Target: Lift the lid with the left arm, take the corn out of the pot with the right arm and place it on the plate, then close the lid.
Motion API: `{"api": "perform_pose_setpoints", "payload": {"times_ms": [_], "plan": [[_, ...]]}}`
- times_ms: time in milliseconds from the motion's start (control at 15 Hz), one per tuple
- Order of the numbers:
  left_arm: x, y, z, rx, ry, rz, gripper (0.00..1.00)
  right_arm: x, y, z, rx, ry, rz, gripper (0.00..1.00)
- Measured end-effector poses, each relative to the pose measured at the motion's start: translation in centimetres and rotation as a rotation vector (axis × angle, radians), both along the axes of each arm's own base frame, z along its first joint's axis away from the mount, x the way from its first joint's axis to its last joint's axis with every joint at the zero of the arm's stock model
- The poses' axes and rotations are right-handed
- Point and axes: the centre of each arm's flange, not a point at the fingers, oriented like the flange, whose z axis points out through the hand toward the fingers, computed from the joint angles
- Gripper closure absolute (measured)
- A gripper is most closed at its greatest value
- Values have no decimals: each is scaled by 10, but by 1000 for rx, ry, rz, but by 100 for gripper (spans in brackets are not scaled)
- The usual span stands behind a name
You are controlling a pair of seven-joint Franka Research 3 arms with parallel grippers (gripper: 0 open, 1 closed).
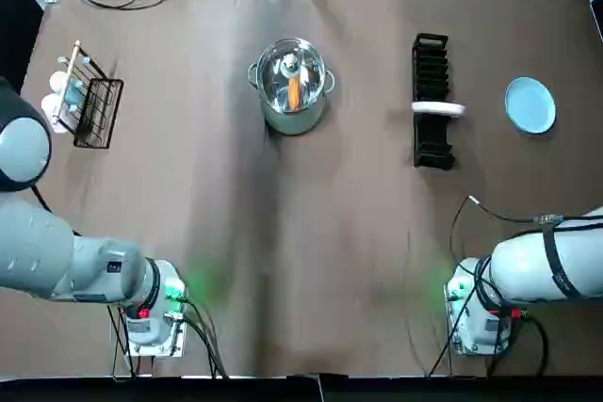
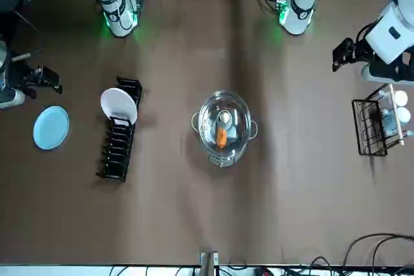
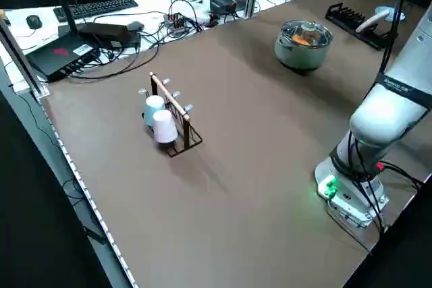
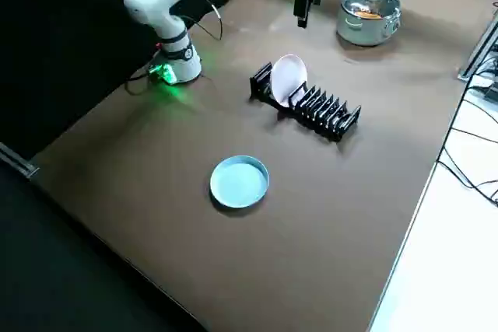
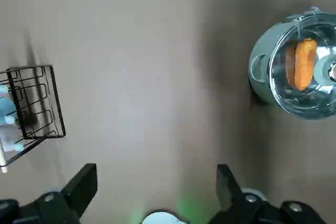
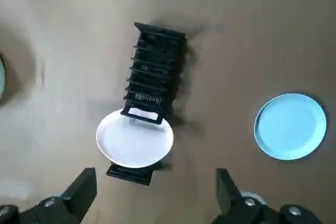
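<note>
Left fingers spread wide, empty; right fingers likewise, above the dish rack. Pot sits upper right of the left wrist frame, lid on, corn inside, long axis up-down. Left arm judged nearer the lid.

Pot w/ lid on, corn inside, plate off to the side.
You've got the steel two-handled pot upright mid-table, glass lid seated on its rim, knob up. Orange corn lies inside, visible thru the glass. The blue plate lies flat on the table, well apart on the robot's right, approx level w/ the pot.
</note>
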Motion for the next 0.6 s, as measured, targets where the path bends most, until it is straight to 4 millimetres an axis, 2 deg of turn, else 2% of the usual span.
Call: {"api": "perform_pose_setpoints", "payload": {"times_ms": [333, 600], "plan": [[-2, -5, -1, 2, 10, -7, 0, 0, 0, 0, 0, 0, 0, 0], [-3, -14, -3, 7, 15, 51, 0, 0, 0, 0, -1, -1, 0, 0]]}}
